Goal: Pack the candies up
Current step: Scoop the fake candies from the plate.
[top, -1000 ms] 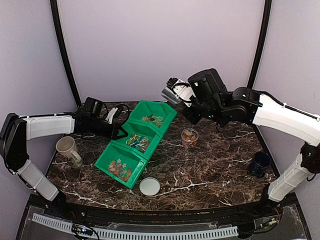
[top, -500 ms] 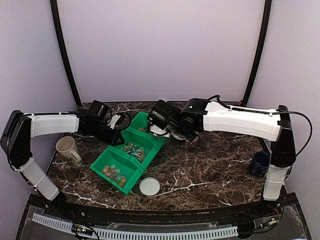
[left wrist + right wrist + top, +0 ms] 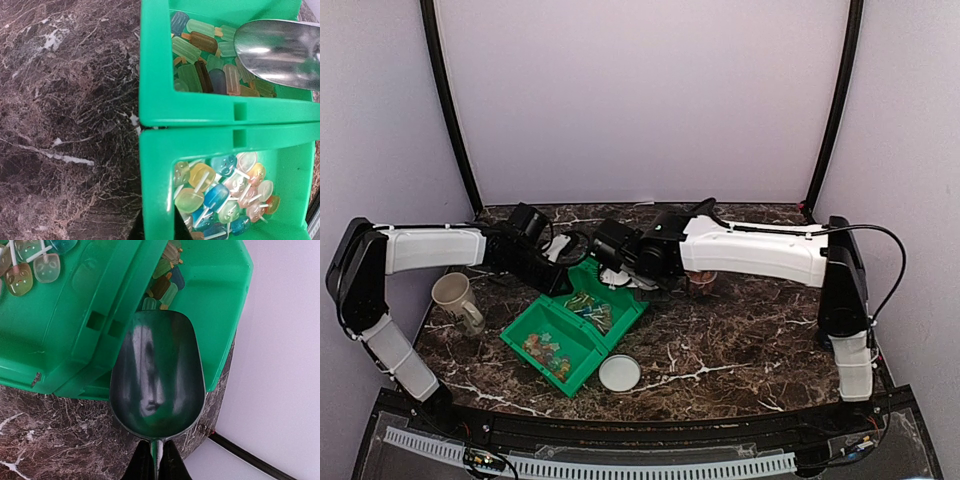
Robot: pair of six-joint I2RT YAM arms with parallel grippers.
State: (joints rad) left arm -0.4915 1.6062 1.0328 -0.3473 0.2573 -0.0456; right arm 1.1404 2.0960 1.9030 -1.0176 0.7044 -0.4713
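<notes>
- On the right wrist feed, the right gripper [image 3: 157, 456] sits at the bottom edge, its fingers pinched together on the thin handle of a metal scoop [image 3: 157, 375].
- The scoop's bowl looks empty. Its tip reaches into the end compartment of the green bin [image 3: 60, 340], right at the candies [image 3: 162, 282] piled there.
- On the left wrist feed, those long popsicle-shaped candies fill the upper compartment, and rounder stick candies [image 3: 225, 192] lie in the lower one.
- Overhead, the left gripper [image 3: 560, 272] meets the bin's upper-left edge. It is nearly closed, and I think it is clamped on the bin wall, though the grip is barely visible.
- A beige mug [image 3: 454, 297] stands at centre left, and a white lid [image 3: 619, 373] lies just below the bin.
</notes>
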